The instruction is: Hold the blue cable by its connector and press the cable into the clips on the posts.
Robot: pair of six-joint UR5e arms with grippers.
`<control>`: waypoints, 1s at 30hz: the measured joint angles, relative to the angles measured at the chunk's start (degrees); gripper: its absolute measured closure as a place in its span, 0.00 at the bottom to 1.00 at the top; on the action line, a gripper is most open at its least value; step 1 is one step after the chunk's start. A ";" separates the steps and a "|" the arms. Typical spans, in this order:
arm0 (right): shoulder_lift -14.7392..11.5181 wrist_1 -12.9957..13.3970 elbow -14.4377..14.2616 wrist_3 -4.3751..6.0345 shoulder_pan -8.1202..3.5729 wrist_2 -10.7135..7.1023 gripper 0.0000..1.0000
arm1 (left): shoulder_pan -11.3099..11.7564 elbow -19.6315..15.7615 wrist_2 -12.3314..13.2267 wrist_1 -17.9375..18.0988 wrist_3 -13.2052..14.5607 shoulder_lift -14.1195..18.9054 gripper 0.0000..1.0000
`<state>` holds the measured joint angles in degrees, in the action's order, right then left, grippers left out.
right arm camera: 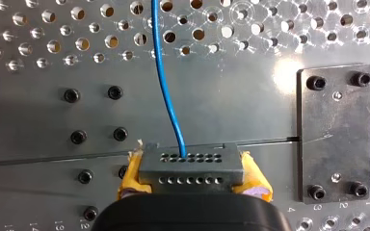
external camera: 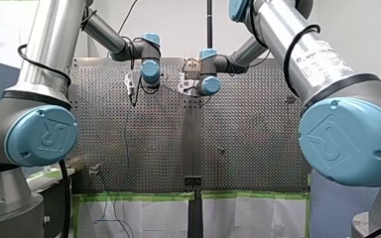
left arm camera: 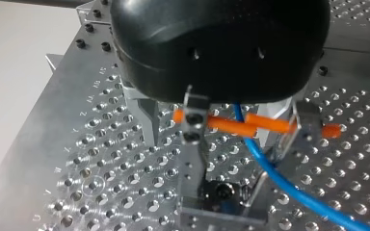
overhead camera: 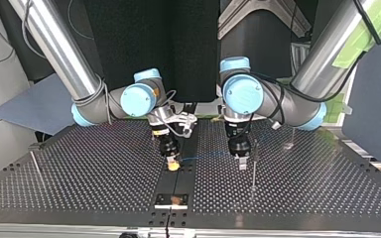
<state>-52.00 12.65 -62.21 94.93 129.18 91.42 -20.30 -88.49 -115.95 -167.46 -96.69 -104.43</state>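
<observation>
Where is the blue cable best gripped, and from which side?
At the connector, on its two short ends, coming from the side opposite the cable exit. The block looks rigid and flat-sided; the cable is thin. My right gripper holds it so, between yellow pads.

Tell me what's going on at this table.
Two robot arms are routing a blue cable over a perforated table. My right gripper is shut on the grey connector, with a yellow pad on either side. From there the cable stretches across the table to my left gripper, which sits low beside a thin post. The left wrist view shows the cable running out from beneath that gripper. Whether it is pressed into a clip yet does not show.
</observation>
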 joint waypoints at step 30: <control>-0.09 -3.01 -0.76 -0.67 -0.38 0.07 1.00 | -2.66 0.01 -3.32 -1.14 2.73 -1.67 1.00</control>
<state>-52.09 9.64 -62.96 94.26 128.80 91.48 -22.96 -88.48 -119.27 -168.60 -93.96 -106.10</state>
